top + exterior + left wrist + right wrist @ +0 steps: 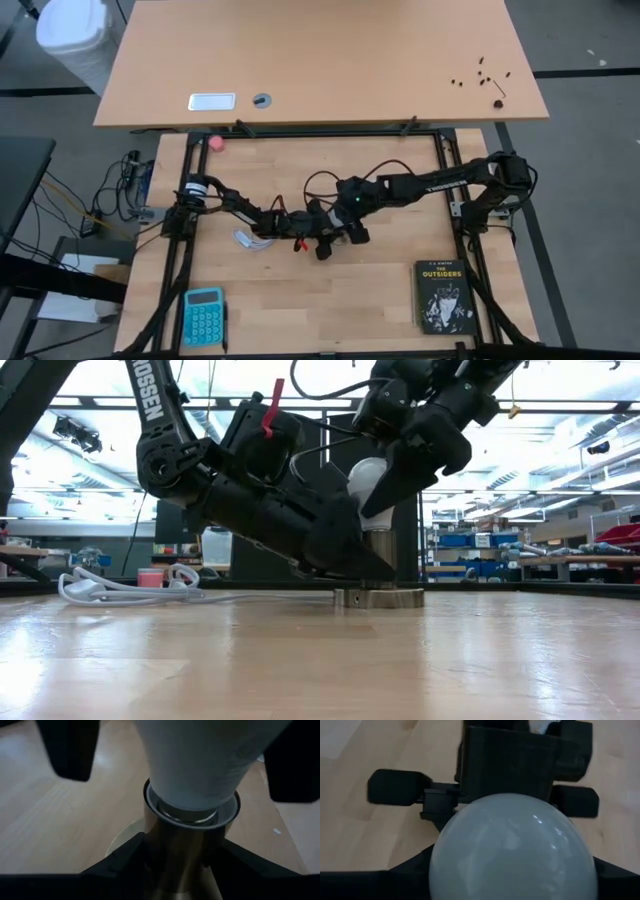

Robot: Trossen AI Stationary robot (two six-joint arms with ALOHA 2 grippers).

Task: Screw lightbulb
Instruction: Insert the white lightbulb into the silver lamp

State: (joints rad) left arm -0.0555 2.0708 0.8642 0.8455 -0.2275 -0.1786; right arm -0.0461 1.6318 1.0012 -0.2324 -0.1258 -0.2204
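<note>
— How far along are they, would you say?

— Well along, I think. The small white frosted pear-shaped lightbulb [372,488] already stands upright with its narrow end inside the brass-coloured metal socket [378,550], which rises from a round base on the pale wooden counter [300,660]. In the left wrist view a ring of screw base shows above the socket's collar, so I'd judge some turning is left.

— Who's holding what?

— The left pincer [175,865] reaches in low from the side, its dark fingers closed partway round the socket's barrel, steadying it. The right pincer [385,485] comes down at a slant from above, its fingers part-open around the globe and gripping it.

— So the bulb sits between them?

— Above one, inside the other. The globe fills the right wrist view, right between that pincer's fingers, with the left one just beyond it.

— And the white cord [110,588]?

— Lying loose on the counter, off to the side.
</note>
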